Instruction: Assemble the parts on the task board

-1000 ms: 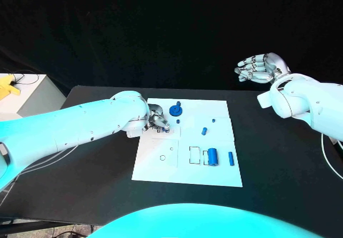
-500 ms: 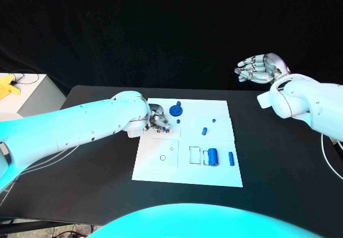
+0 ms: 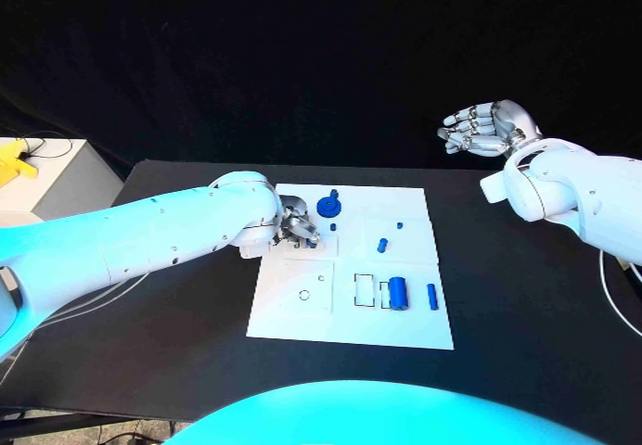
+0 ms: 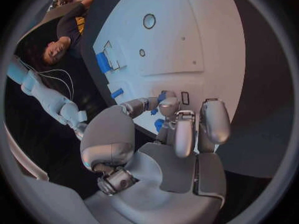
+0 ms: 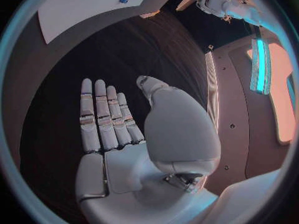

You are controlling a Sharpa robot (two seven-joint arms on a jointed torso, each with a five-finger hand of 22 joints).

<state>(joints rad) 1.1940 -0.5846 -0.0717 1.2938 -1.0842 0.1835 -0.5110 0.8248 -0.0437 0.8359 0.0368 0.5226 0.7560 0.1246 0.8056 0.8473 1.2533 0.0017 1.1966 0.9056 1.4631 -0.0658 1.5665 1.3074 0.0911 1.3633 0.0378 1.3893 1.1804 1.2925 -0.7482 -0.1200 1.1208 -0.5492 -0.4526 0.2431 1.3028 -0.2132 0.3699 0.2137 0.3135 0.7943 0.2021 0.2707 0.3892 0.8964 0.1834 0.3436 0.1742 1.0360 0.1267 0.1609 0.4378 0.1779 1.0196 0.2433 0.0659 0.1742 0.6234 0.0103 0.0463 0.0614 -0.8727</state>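
On the matte black desk (image 3: 535,306), the flat white task board (image 3: 351,315) carries six blue parts, while the left hand (image 3: 297,229) pinches another blue part (image 4: 163,97) near its left edge, and the right hand (image 3: 484,128) hovers with fingers spread, holding nothing.

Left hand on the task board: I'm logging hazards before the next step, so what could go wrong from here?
1. The left hand pinches a small blue part only at its fingertips, low over the task board; it could slip out or seat crooked.
2. The blue gear and a short blue peg lie near that hand; a sideways move might knock them.
3. The right hand is raised, open, off the board, so it cannot steady anything.
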